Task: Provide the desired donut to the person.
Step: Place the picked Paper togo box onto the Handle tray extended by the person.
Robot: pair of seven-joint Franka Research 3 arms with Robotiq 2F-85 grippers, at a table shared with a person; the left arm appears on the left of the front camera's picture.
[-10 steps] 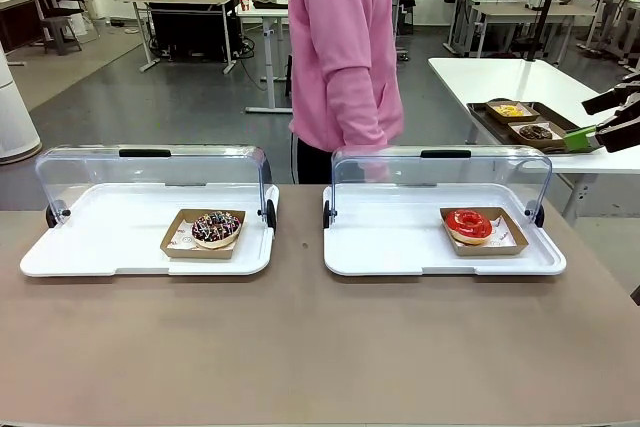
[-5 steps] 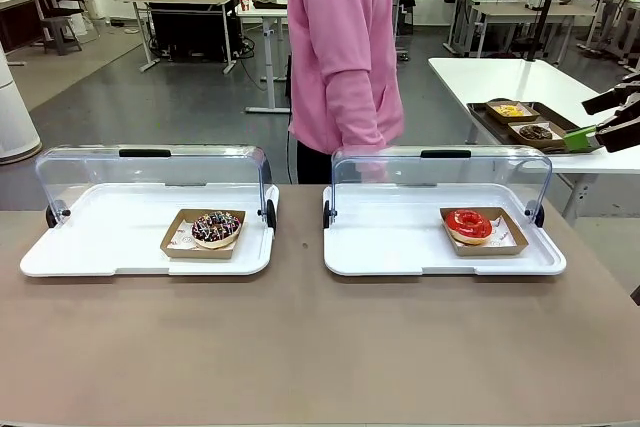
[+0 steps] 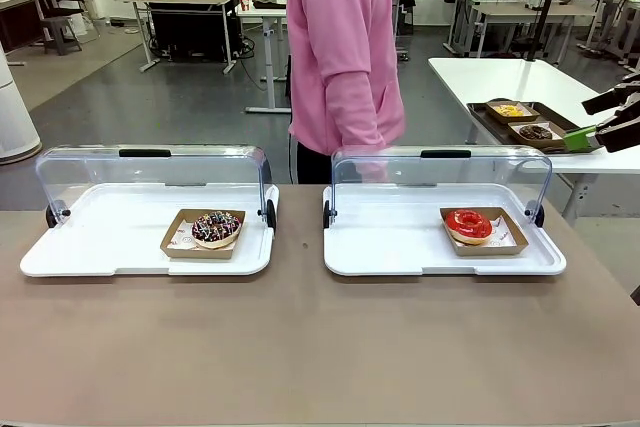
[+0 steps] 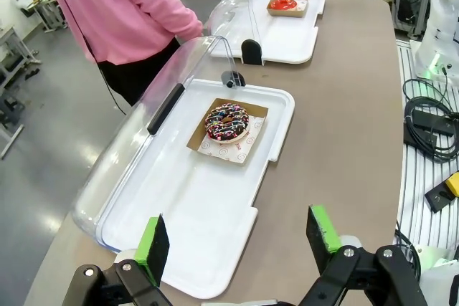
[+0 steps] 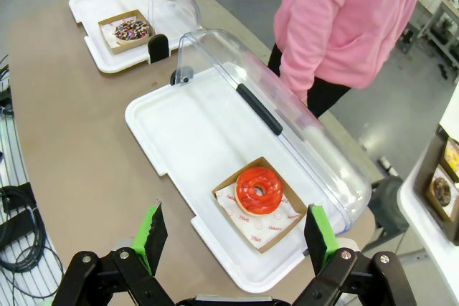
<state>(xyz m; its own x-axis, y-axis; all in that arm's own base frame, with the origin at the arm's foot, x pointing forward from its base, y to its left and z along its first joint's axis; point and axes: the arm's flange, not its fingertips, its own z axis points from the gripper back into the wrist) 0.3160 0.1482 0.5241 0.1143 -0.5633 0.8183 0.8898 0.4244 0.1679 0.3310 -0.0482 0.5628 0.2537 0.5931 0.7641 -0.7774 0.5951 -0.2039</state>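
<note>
Front view, person (image 3: 345, 47) seemingly unmoved (donuts too), both jaws spread apart.

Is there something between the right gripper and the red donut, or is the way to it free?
Nothing visible blocks it. In the right wrist view the right gripper is open above the white tray, and the red donut lies uncovered in its cardboard holder. The clear lid is swung back on the person's side.

Two donuts (image 3: 216, 227) on two white trays (image 3: 100, 257); two clear lids (image 3: 150, 172); one person (image 3: 345, 47) close by.
</note>
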